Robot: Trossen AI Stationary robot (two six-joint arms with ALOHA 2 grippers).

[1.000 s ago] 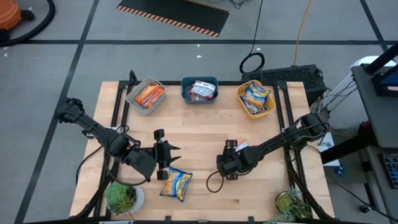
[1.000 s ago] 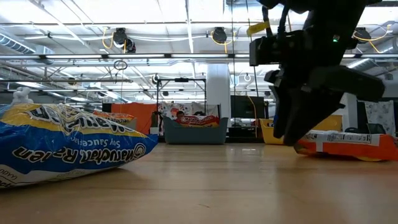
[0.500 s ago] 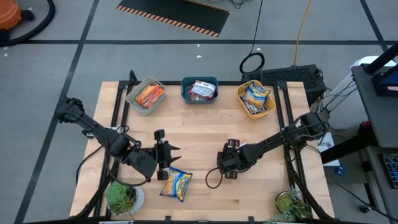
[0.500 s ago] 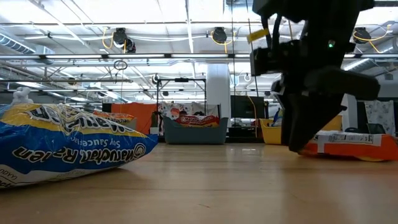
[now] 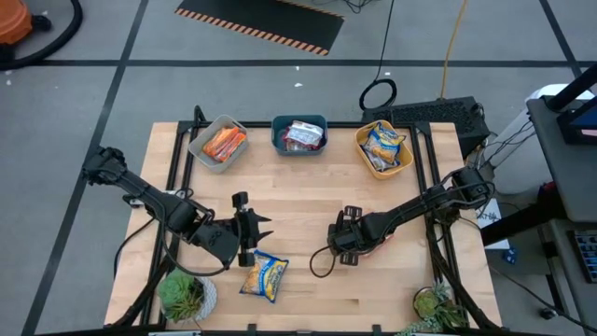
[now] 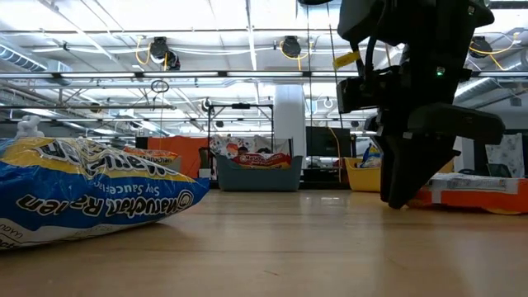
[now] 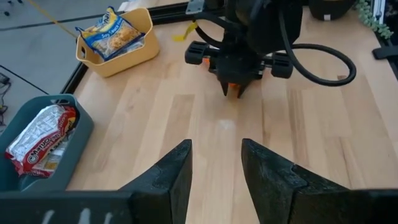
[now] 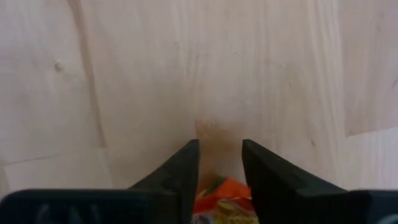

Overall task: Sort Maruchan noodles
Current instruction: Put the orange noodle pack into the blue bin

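Observation:
An orange noodle packet [image 6: 474, 194] lies flat on the table, right of centre; in the high view my right arm covers most of it. My right gripper [image 6: 396, 202] points down with its tips at the table top, at the packet's left end. Its fingers are a little apart, and orange foil [image 8: 221, 194] shows in the gap between them. A yellow-and-blue packet [image 5: 264, 276] lies flat near the table's near edge. My left gripper [image 5: 265, 231] hovers just beyond that packet, tilted downward, pointing right, open and touching nothing. My right gripper comes at the orange packet's left end [image 7: 232, 91] from above, pointing down. Its own fingers [image 8: 183, 171] hide where they meet the foil, so I cannot tell whether they touch it or only stand beside it. The packet stays flat on the table.
Along the far edge stand a grey tub [image 5: 198, 149] with orange packets, a teal tub [image 5: 276, 140] with silver-red packets and a yellow tub [image 5: 362, 154] with yellow-blue packets. Potted plants [image 5: 182, 294] [image 5: 437, 303] sit at the near corners. Bare wood lies between the two grippers.
My right gripper has come down and a little toward the table's right edge, toward the orange packet, until its tips reached the table top.

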